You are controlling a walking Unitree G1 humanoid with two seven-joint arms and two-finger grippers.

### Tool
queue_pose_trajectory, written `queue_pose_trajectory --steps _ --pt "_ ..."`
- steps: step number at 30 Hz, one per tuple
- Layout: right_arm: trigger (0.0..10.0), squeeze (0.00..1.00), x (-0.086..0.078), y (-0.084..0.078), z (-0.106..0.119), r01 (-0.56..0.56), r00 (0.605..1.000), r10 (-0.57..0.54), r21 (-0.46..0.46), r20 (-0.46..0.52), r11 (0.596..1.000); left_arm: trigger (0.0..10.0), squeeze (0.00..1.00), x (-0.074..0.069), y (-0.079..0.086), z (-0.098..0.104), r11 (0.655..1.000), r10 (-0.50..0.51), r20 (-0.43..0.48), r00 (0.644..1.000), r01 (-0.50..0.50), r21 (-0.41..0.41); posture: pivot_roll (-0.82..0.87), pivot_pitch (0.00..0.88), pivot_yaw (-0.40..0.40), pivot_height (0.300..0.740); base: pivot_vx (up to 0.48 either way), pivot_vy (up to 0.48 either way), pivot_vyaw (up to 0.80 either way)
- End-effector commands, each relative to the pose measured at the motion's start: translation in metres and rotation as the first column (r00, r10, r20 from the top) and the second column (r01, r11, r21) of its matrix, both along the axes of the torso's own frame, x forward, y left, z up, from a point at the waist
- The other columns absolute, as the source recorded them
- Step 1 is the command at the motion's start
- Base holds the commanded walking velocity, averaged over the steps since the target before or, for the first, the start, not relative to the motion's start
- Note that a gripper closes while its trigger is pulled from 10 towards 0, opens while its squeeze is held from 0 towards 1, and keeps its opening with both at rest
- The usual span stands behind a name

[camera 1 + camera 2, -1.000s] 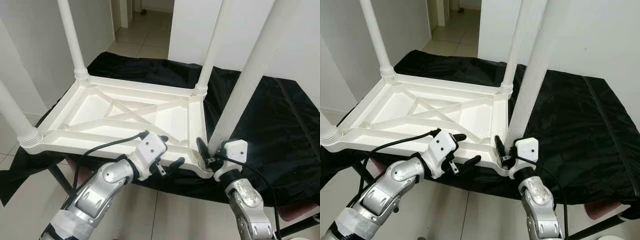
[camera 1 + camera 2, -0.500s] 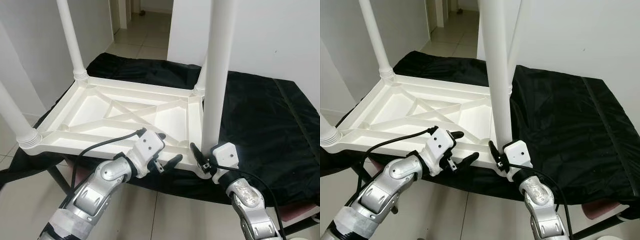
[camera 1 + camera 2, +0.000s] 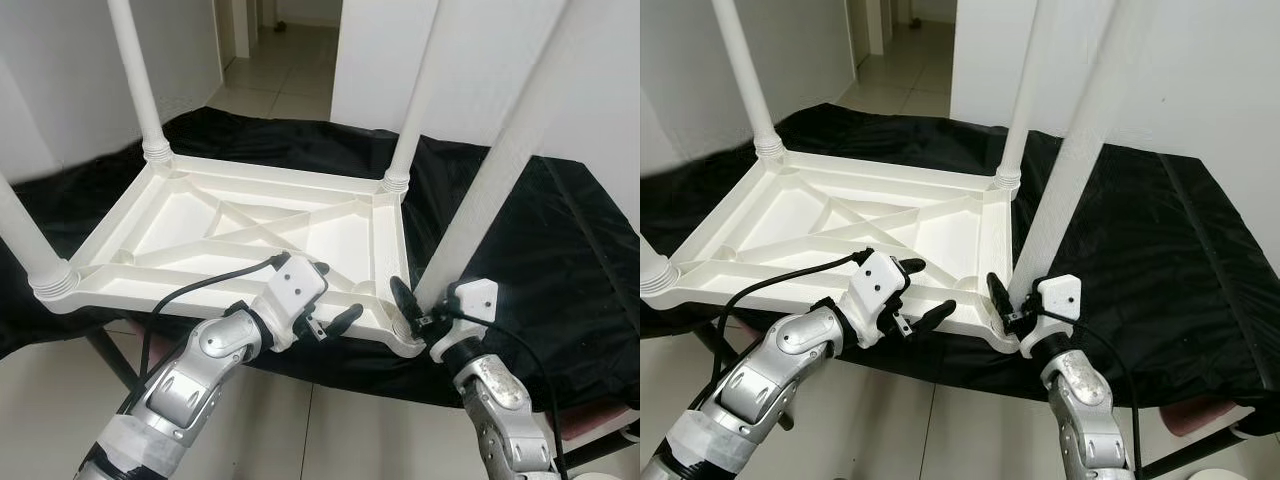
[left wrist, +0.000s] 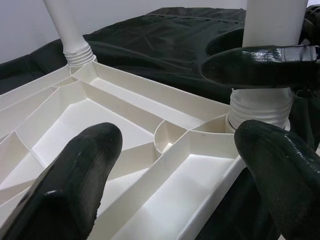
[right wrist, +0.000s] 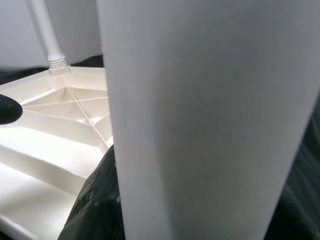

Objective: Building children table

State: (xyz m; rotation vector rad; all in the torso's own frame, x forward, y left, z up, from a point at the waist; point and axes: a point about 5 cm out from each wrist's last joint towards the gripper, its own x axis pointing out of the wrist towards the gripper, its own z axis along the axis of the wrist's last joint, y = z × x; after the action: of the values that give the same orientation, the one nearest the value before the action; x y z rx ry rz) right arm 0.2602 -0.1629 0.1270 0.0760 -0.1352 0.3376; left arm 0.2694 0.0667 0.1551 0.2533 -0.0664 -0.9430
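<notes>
A white plastic children's table [image 3: 240, 225] lies upside down on a black cloth [image 3: 560, 260]. Three white legs stand in its far left [image 3: 135, 70], far right [image 3: 415, 110] and near left [image 3: 25, 235] corners. A fourth leg [image 3: 500, 170] sits with its base at the near right corner and leans to the right. My right gripper [image 3: 425, 310] is shut on that leg just above its threaded base [image 4: 260, 105]. My left gripper [image 3: 335, 295] is open over the table's near rim, left of that corner, its fingers [image 4: 75, 175] holding nothing.
The cloth-covered stand ends just in front of my arms, with tiled floor [image 3: 60, 380] below. White walls [image 3: 60, 70] close in on the left and the back right. An open doorway [image 3: 280, 50] lies straight behind. A pink thing [image 3: 590, 420] lies at the lower right.
The fourth leg stood upright half a second ago and now leans right again, as it did one second ago. My right gripper moved with it. The left gripper has barely moved.
</notes>
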Motion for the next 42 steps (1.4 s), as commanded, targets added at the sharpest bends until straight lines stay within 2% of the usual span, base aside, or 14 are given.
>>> queue_pose_trajectory --steps 1,7,11,13,18,23,32,35,38,39,42 --pt "10.0 0.00 0.002 0.000 -0.013 0.005 0.996 -0.003 0.016 -0.084 1.000 10.0 0.00 -0.001 -0.002 0.005 0.999 -0.042 0.013 0.999 0.041 0.010 -0.01 0.039 -0.035 0.740 0.000 0.000 0.00" --pt "10.0 0.00 0.003 -0.001 -0.013 0.005 0.995 -0.001 0.037 -0.101 0.999 10.0 0.00 0.000 -0.001 0.006 0.999 -0.036 0.013 0.999 0.036 0.010 -0.01 0.037 -0.038 0.740 0.000 0.000 0.00" --pt "10.0 0.00 -0.001 -0.001 -0.011 -0.001 0.999 0.000 -0.031 -0.036 1.000 10.0 0.00 0.000 -0.001 0.006 0.999 -0.033 0.015 0.999 0.033 0.008 0.00 0.039 -0.044 0.740 0.000 0.000 0.00" --pt "10.0 0.00 -0.007 0.001 -0.010 -0.004 0.999 0.009 -0.105 0.044 0.994 10.0 0.00 0.001 0.000 0.007 1.000 -0.026 0.014 1.000 0.026 0.003 0.00 0.039 -0.047 0.740 0.000 0.000 0.00" --pt "10.0 0.00 -0.016 -0.001 -0.015 0.030 0.997 -0.021 -0.125 0.076 0.992 10.0 0.00 0.000 0.000 0.007 1.000 -0.024 0.013 1.000 0.024 -0.001 0.00 0.039 -0.047 0.740 0.000 0.000 0.00" --pt "10.0 0.00 -0.017 -0.004 -0.020 0.053 0.997 -0.046 -0.120 0.061 0.991 10.0 0.00 0.001 0.000 0.007 1.000 -0.025 0.013 1.000 0.025 -0.002 -0.01 0.040 -0.038 0.740 0.000 0.000 0.00" --pt "10.0 0.00 -0.014 -0.009 -0.027 0.028 0.998 -0.016 -0.176 0.065 0.984 10.0 0.00 0.002 -0.001 0.008 1.000 -0.031 0.017 0.999 0.031 -0.002 -0.01 0.040 -0.037 0.740 0.000 0.000 0.00" --pt "10.0 0.00 -0.011 -0.004 -0.031 -0.031 0.999 0.037 -0.162 0.038 0.986 10.0 0.00 0.002 -0.002 0.009 0.999 -0.032 0.020 0.999 0.032 -0.002 -0.01 0.038 -0.036 0.740 0.000 0.000 0.00" --pt "10.0 0.00 -0.011 -0.003 -0.031 -0.035 0.999 0.041 -0.161 0.034 0.986 10.0 0.00 0.002 -0.002 0.009 0.999 -0.032 0.020 0.999 0.032 -0.002 -0.01 0.038 -0.036 0.740 0.000 0.000 0.00" --pt "10.0 0.00 -0.009 0.001 -0.037 -0.083 0.996 0.078 -0.129 -0.042 0.988 10.0 0.00 0.002 -0.002 0.009 1.000 -0.032 0.022 0.999 0.032 -0.002 -0.01 0.034 -0.042 0.740 0.000 0.000 0.00" --pt "10.0 0.00 -0.008 0.003 -0.040 -0.110 0.991 0.100 -0.121 -0.083 0.986 10.0 0.00 0.002 -0.002 0.010 1.000 -0.030 0.022 0.999 0.030 -0.002 -0.01 0.035 -0.043 0.740 0.000 0.000 0.00"
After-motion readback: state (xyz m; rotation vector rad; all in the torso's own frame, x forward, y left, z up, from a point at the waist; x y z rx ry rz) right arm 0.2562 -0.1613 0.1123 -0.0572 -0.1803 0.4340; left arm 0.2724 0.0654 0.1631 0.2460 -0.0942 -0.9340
